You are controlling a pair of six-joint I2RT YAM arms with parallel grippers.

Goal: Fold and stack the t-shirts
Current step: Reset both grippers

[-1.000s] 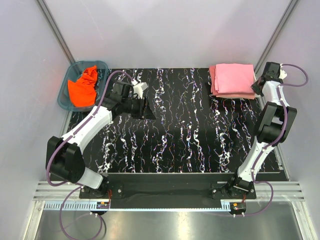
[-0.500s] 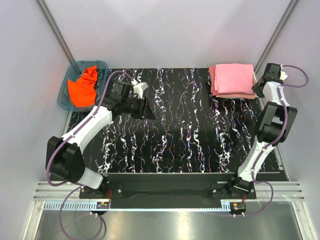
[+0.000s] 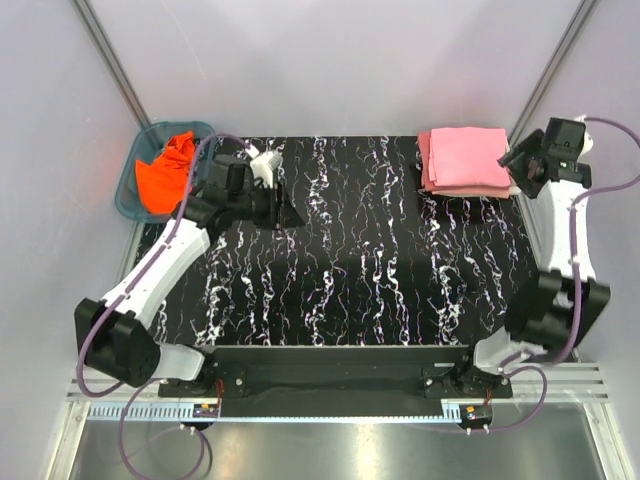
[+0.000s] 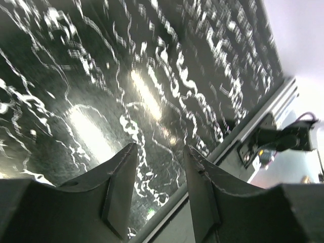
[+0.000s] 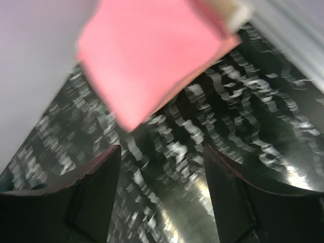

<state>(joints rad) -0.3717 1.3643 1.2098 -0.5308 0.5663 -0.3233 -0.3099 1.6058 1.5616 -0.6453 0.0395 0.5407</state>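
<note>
The counter (image 3: 380, 260) is black with white marbled streaks. At its far right corner lies a neat stack of folded t-shirts (image 3: 465, 160), light pink on top with a darker rose edge showing beneath. A teal basket (image 3: 125, 200) sits at the far left corner, mostly past the black edge.

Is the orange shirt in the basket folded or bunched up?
Bunched up: the orange shirt lies crumpled in the teal basket, peaks and creases showing, no flat squared edges.
</note>
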